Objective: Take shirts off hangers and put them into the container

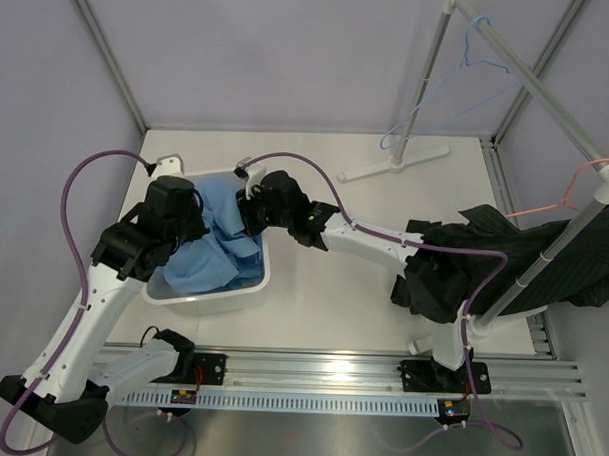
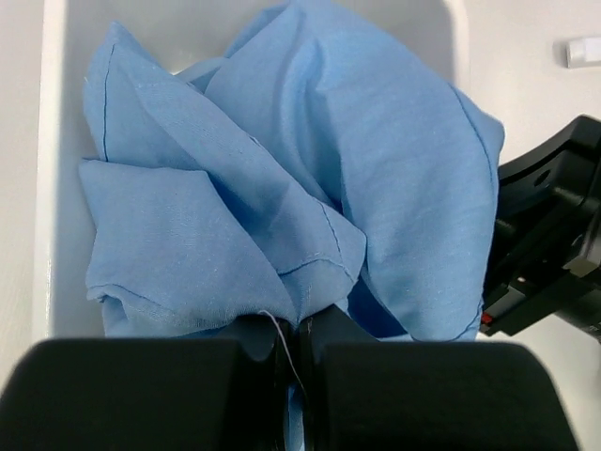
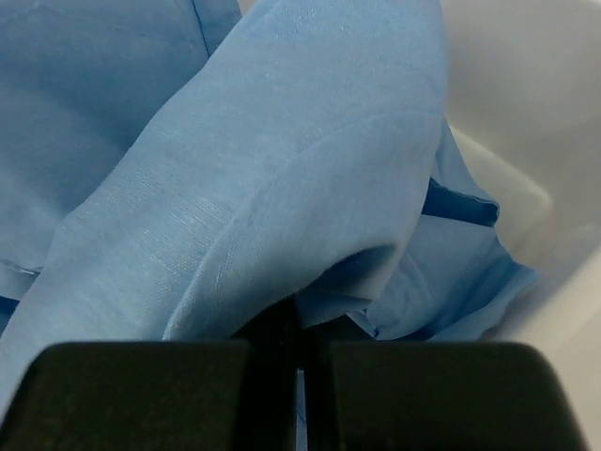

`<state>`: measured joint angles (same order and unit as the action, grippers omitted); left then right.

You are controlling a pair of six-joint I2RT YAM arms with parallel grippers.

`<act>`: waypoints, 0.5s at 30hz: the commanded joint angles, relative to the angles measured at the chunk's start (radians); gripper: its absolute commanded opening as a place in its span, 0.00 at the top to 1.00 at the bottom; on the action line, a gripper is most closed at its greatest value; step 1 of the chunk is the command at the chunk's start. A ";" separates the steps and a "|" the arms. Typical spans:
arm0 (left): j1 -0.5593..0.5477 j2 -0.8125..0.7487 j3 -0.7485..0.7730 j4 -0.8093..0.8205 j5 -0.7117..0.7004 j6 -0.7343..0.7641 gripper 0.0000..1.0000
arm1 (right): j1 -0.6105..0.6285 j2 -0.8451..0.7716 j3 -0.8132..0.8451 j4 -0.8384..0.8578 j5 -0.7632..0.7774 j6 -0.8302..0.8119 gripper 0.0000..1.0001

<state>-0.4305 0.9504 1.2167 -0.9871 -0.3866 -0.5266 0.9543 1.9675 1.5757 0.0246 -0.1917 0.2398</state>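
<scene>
The light blue shirt (image 1: 219, 250) lies crumpled in the white container (image 1: 207, 303), which stands left of centre on the table. My left gripper (image 1: 197, 222) hangs over the container's left side, shut on a gathered fold of the light blue shirt (image 2: 282, 169) at its tips (image 2: 299, 324). From the right, my right gripper (image 1: 253, 214) reaches in and is shut on another fold of the shirt (image 3: 282, 169) at its tips (image 3: 300, 315). The black shirt (image 1: 484, 259) hangs on the pink hanger (image 1: 576, 187) at the right. A bare light blue hanger (image 1: 470, 64) hangs from the rack.
The grey rack (image 1: 549, 96) runs along the right side, with its white foot (image 1: 392, 163) on the table behind my right arm. The container's white wall (image 2: 56, 188) shows beside the shirt, and its far corner (image 3: 507, 94) in the right wrist view.
</scene>
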 commanded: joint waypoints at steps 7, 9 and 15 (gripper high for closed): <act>0.004 0.014 -0.038 0.133 -0.005 -0.056 0.94 | 0.006 -0.119 -0.029 -0.091 0.041 0.012 0.54; 0.009 0.040 -0.069 0.142 0.000 -0.067 0.95 | 0.009 -0.154 -0.029 -0.100 0.046 0.010 0.36; 0.047 0.056 -0.147 0.194 -0.006 -0.096 0.94 | 0.038 -0.269 0.024 -0.221 0.200 -0.026 0.13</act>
<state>-0.4068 1.0050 1.0882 -0.8730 -0.3916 -0.5865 0.9653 1.8053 1.5452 -0.1192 -0.1059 0.2386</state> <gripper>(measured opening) 0.073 0.856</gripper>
